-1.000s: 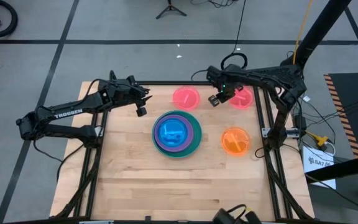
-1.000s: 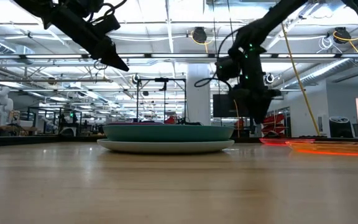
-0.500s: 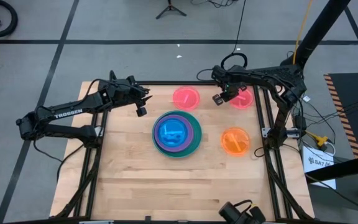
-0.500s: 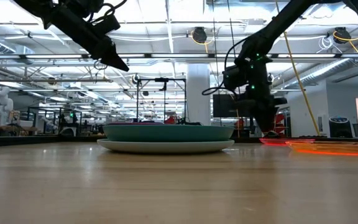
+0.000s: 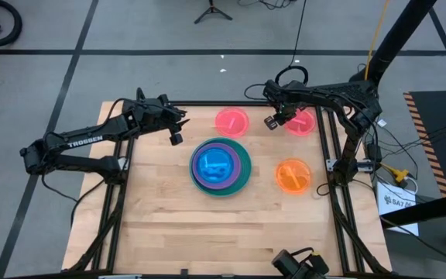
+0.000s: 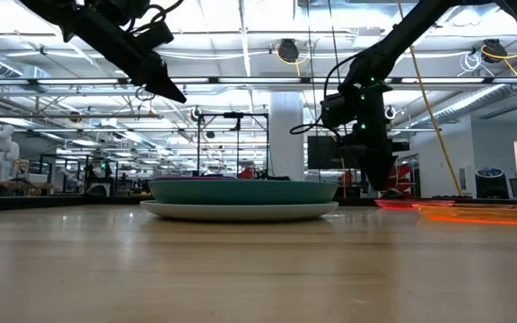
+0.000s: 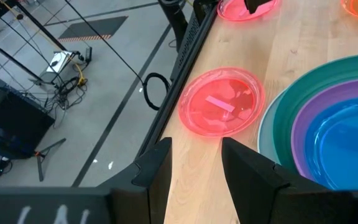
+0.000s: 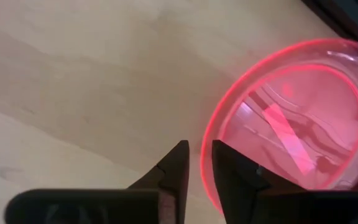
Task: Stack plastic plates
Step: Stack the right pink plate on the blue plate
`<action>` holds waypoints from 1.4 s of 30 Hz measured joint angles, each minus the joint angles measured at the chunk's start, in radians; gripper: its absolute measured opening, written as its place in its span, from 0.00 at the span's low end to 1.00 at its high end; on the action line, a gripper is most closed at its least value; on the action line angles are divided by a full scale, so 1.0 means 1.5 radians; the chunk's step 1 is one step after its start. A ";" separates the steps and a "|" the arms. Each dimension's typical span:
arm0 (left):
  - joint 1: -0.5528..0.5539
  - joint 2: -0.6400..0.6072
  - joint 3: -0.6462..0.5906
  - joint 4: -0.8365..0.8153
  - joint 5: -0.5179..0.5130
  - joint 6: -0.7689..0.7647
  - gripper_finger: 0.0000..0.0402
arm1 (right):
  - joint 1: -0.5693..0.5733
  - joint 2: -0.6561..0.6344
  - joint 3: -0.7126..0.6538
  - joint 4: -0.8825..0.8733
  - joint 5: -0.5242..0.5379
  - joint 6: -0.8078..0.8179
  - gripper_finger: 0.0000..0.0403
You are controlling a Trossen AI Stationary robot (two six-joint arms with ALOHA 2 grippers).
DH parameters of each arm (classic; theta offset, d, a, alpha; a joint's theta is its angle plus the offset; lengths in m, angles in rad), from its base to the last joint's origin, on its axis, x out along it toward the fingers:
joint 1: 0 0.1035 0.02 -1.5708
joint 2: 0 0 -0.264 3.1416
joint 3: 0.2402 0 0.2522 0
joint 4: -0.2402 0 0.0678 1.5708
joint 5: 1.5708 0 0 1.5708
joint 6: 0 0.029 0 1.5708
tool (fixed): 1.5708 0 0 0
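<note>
A stack of plates (image 5: 220, 166) sits mid-table: a small blue plate (image 5: 215, 164) on purple (image 5: 243, 164), on teal (image 6: 240, 191), on a pale bottom plate (image 6: 240, 211). Two pink plates (image 5: 231, 122) (image 5: 303, 123) lie flat near the far edge. An orange plate (image 5: 293, 176) lies flat to the right. My right gripper (image 5: 271, 122) hovers above the table at the right pink plate's left rim (image 8: 219, 124), its fingers a narrow gap apart (image 8: 199, 163), touching nothing. My left gripper (image 5: 175, 138) is open and empty, high above the table left of the stack (image 6: 164, 90).
The table's dark frame rail (image 7: 185, 50) runs along the far edge just behind the pink plates. Bare wood (image 5: 207, 225) lies in front of the stack. The left pink plate also shows beyond my left fingers (image 7: 221, 102).
My right gripper has moved a little toward the table's right edge and slightly down, closer to the right pink plate's rim. The plates have not moved.
</note>
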State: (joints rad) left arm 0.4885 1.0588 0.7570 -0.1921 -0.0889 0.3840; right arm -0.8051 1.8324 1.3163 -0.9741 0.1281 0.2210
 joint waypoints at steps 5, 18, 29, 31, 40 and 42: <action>0.000 0.000 0.000 0.000 0.000 0.000 0.37 | -0.003 0.000 0.000 0.004 -0.017 0.025 0.20; 0.000 0.000 0.000 0.000 0.000 0.000 0.37 | -0.009 0.007 0.000 0.010 0.004 0.050 0.37; 0.000 0.000 0.000 -0.001 0.000 0.000 0.37 | -0.012 0.065 0.000 0.017 0.039 0.054 0.36; 0.000 0.000 0.000 -0.001 0.000 0.000 0.37 | -0.016 0.067 0.000 0.017 0.039 0.054 0.36; 0.000 0.000 0.000 -0.002 0.000 0.000 0.37 | -0.021 0.082 0.001 0.027 0.038 0.052 0.27; 0.000 0.000 0.000 -0.002 0.000 0.000 0.37 | -0.021 0.083 0.001 0.027 0.037 0.052 0.23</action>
State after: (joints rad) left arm 0.4885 1.0588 0.7570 -0.1952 -0.0887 0.3843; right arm -0.8368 1.9564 1.3182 -0.9331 0.1835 0.2989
